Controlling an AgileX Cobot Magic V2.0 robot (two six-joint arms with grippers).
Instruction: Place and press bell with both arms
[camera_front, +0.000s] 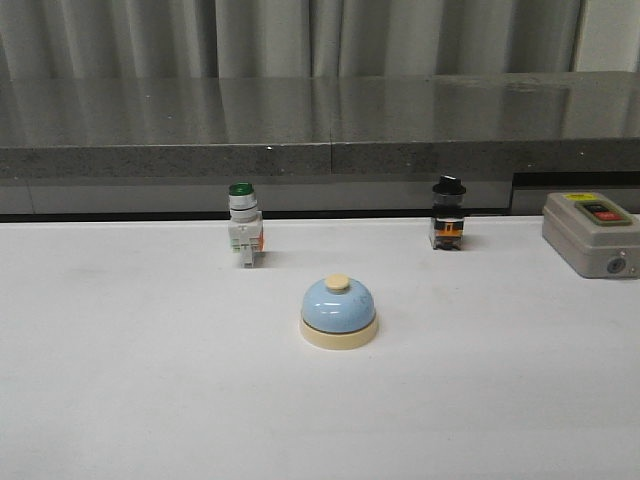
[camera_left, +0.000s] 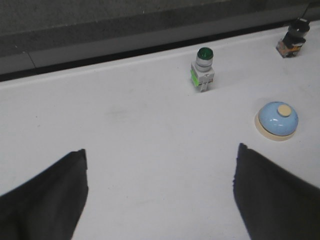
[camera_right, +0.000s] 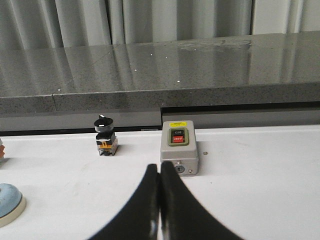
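We see our left gripper with its jaws spread wide, nothing between them, hanging above bare white tabletop. Our right gripper has its jaws pressed together, empty. The bell sits upright near the middle of the tabletop, touched by neither gripper: in the left wrist view it lies ahead of the jaws and off to one side, and in the right wrist view only its edge shows, well apart from the shut jaws. Farther back stand a green-capped switch, a black-capped switch and a grey button box.
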